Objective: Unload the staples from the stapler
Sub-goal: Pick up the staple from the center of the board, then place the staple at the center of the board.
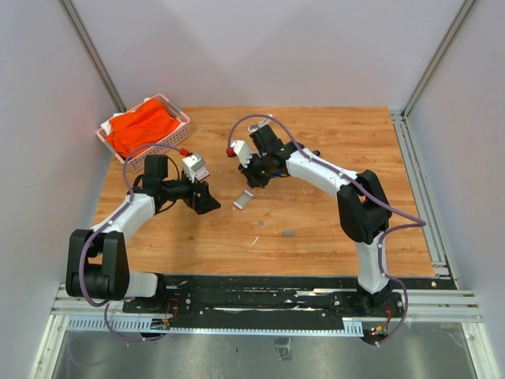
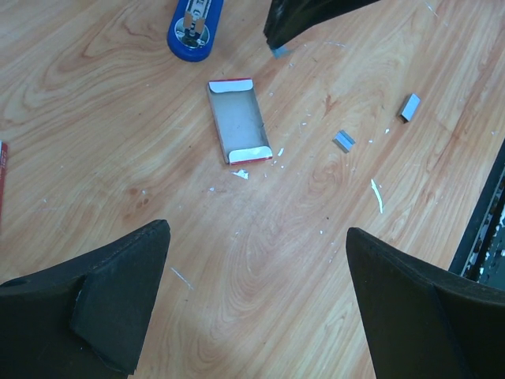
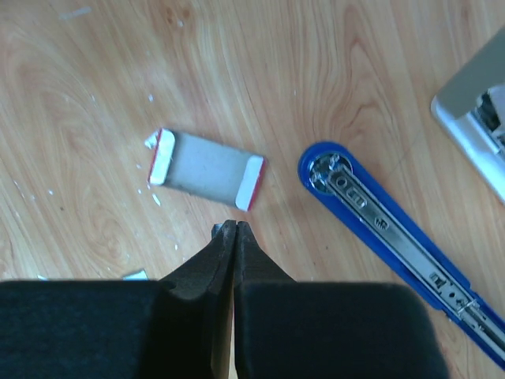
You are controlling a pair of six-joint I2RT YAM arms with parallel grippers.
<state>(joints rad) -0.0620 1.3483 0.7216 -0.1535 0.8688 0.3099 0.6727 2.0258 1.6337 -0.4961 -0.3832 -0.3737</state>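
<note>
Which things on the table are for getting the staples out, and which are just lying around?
For the job:
- the stapler, lying open
- the staples, little grey strips on the wood

Just lying about:
- the small open box with red edges
- the pink basket holding an orange cloth
- tiny white scraps

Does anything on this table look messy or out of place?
Yes. Small white scraps litter the wood around an opened cardboard tray that looks empty. Two short staple strips lie loose near it, apart from the blue stapler, whose metal channel lies exposed.
</note>
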